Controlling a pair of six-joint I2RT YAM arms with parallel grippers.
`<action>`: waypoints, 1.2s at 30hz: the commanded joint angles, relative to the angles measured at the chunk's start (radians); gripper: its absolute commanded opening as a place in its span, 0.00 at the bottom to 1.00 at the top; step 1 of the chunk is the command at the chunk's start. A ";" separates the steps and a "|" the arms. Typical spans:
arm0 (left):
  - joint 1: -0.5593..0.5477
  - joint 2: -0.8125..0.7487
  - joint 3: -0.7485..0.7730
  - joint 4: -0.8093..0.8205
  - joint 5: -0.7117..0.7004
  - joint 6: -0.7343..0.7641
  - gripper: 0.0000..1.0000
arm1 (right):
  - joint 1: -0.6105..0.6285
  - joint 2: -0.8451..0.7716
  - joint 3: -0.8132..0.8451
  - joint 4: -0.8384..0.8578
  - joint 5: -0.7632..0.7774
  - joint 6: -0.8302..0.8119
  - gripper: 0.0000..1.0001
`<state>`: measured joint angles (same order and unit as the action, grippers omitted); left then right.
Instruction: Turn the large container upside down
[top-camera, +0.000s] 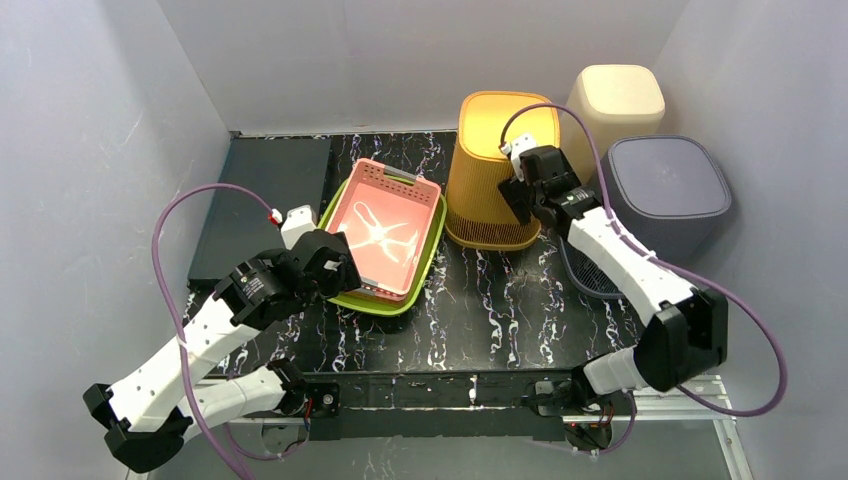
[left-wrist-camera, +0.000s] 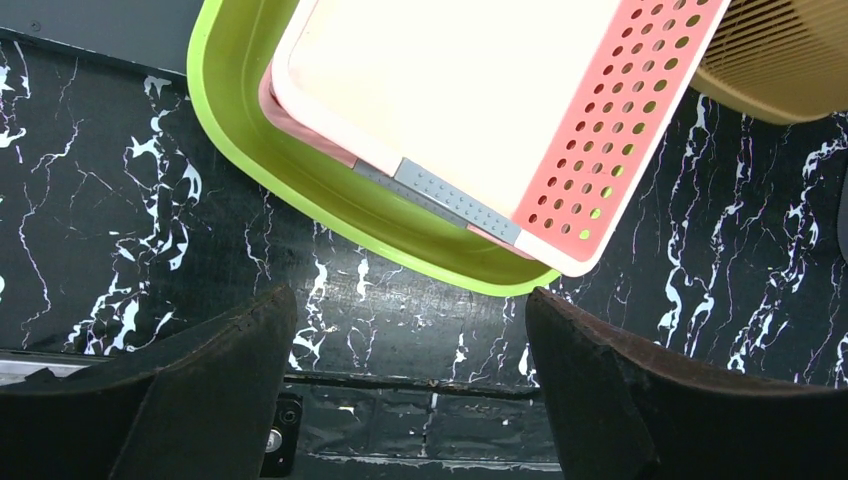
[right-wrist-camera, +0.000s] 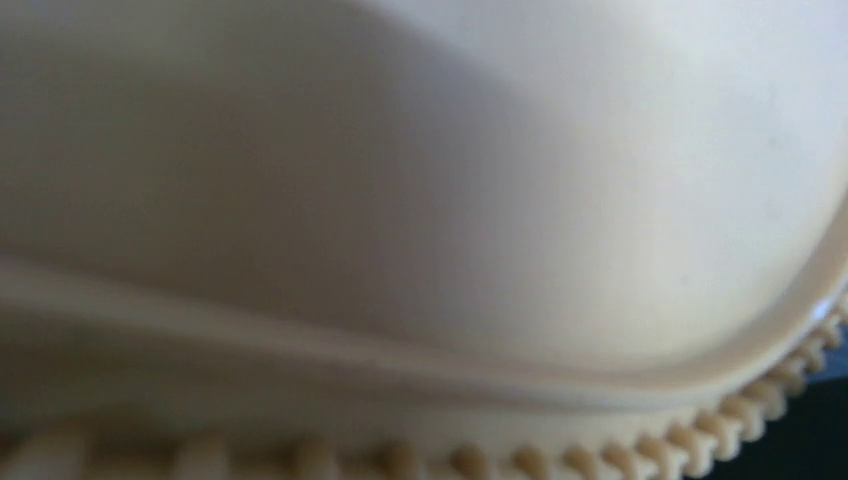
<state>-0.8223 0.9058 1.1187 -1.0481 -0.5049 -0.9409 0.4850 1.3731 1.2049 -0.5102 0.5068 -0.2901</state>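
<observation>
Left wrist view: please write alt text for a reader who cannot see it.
A pink perforated basket sits nested in a green tray on a black marbled table. Below, the left gripper stands open, its dark fingers holding nothing.

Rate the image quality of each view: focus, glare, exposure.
Top external: sharp, evenly lit, with white glare inside the pink basket. Left wrist: marbled table crisp, basket floor blown out, near fingers dark. Right wrist: a cream surface fills the frame, too close, soft and blurred.
</observation>
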 joint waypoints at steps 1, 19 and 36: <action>-0.004 -0.024 0.024 -0.021 -0.048 0.008 0.83 | -0.064 0.073 0.078 0.115 -0.014 -0.042 0.99; -0.002 -0.067 0.039 -0.076 -0.102 -0.004 0.86 | 0.012 -0.076 0.349 -0.097 -0.436 0.386 0.95; 0.002 -0.052 0.035 -0.087 -0.038 -0.007 0.89 | 0.328 0.413 0.702 -0.143 0.354 -0.038 0.99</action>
<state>-0.8223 0.8791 1.1458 -1.1027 -0.5282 -0.9428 0.8185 1.8141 1.9484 -0.7166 0.6933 -0.1959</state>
